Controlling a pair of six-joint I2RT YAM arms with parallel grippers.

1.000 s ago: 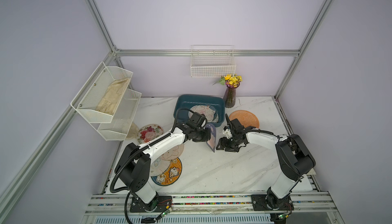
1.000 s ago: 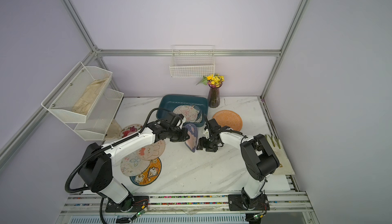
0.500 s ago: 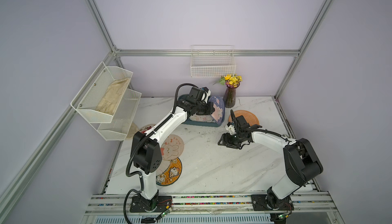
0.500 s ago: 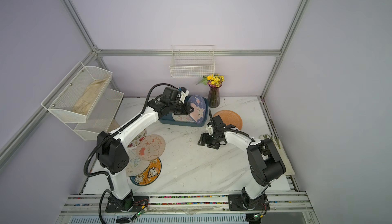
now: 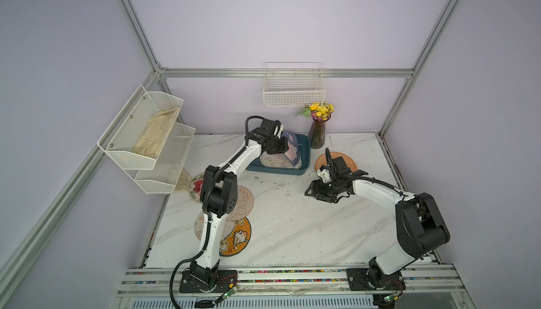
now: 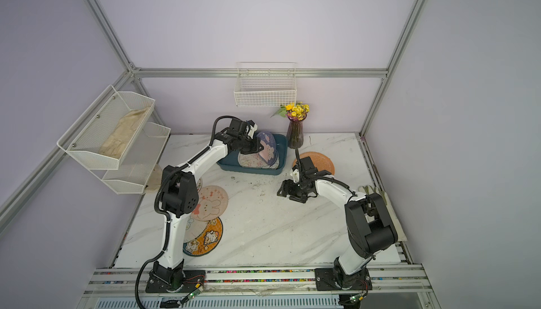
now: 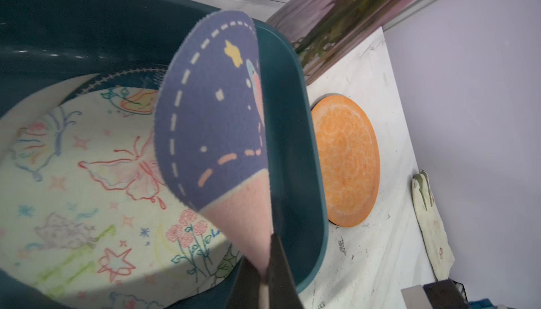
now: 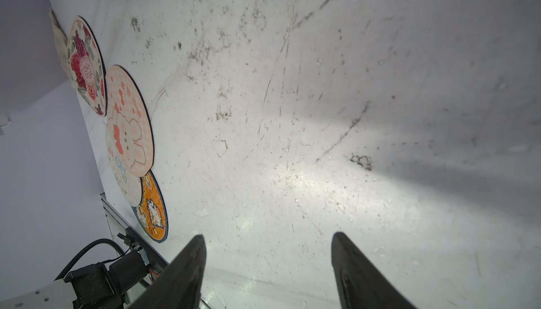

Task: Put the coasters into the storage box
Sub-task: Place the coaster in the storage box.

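My left gripper [image 5: 282,146] is shut on the edge of a blue coaster [image 7: 210,111] and holds it upright over the teal storage box [image 5: 275,171], above its right half. A cream butterfly coaster [image 7: 87,175] lies flat in the box. The plain orange coaster [image 5: 345,159] lies on the table to the right of the box. Four more coasters overlap at the left: floral [image 8: 86,67], pink bunny [image 6: 212,202], pale cream and orange cat [image 6: 205,237]. My right gripper [image 8: 268,246] hangs open and empty over bare marble in front of the orange coaster.
A vase of yellow flowers [image 5: 317,135] stands just right of the box's back corner. A white mesh shelf [image 5: 146,140] holding a cloth hangs at the left, a wire basket [image 5: 293,88] on the back wall. A pale cloth [image 7: 430,222] lies at the table's right edge.
My left arm carried the blue coaster from the table's middle back to over the storage box. My right gripper drew away to the right and stayed open.
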